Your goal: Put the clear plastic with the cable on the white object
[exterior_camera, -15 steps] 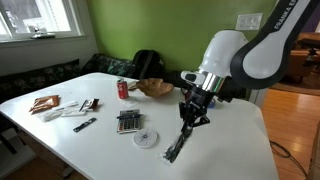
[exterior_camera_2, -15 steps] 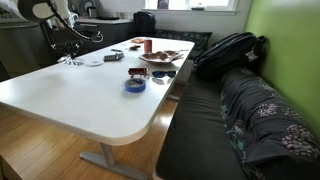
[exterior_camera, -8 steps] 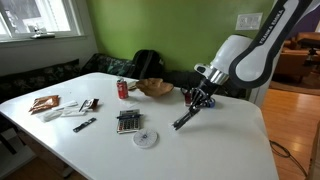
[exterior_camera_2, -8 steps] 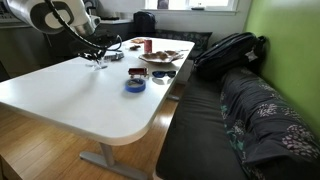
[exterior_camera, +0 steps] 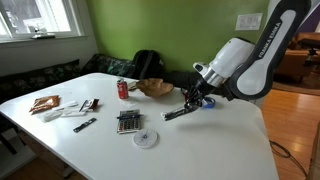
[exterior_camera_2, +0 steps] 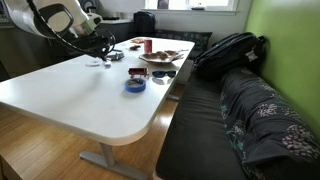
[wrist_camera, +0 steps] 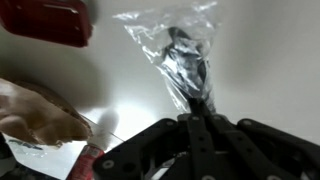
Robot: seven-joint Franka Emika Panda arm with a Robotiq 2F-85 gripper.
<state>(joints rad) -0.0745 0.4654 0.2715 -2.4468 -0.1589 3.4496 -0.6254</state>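
Observation:
My gripper (exterior_camera: 193, 101) is shut on a clear plastic bag with a dark cable (wrist_camera: 176, 48) inside. It holds the bag above the white table (exterior_camera: 220, 150), near the wooden bowl (exterior_camera: 154, 87). The bag sticks out from the jaws (wrist_camera: 198, 106), and in an exterior view it slants down towards the table (exterior_camera: 172, 114). A small round, pale, flat disc (exterior_camera: 146, 138) lies on the table beside the dark calculator (exterior_camera: 127, 121). A flat white object (exterior_camera: 68, 113) lies further along the table. The arm also shows over the far table end (exterior_camera_2: 100, 48).
A red can (exterior_camera: 123, 89) stands by the bowl and shows in the wrist view (wrist_camera: 50, 20). Packets (exterior_camera: 45, 103) and a small black item (exterior_camera: 84, 125) lie near the white object. A blue tape roll (exterior_camera_2: 135, 85) sits near the table edge. A black backpack (exterior_camera: 148, 62) rests on the bench.
My gripper moved away from the calculator towards the bowl, carrying the bag. The bag swung from hanging nearly straight down to slanting sideways.

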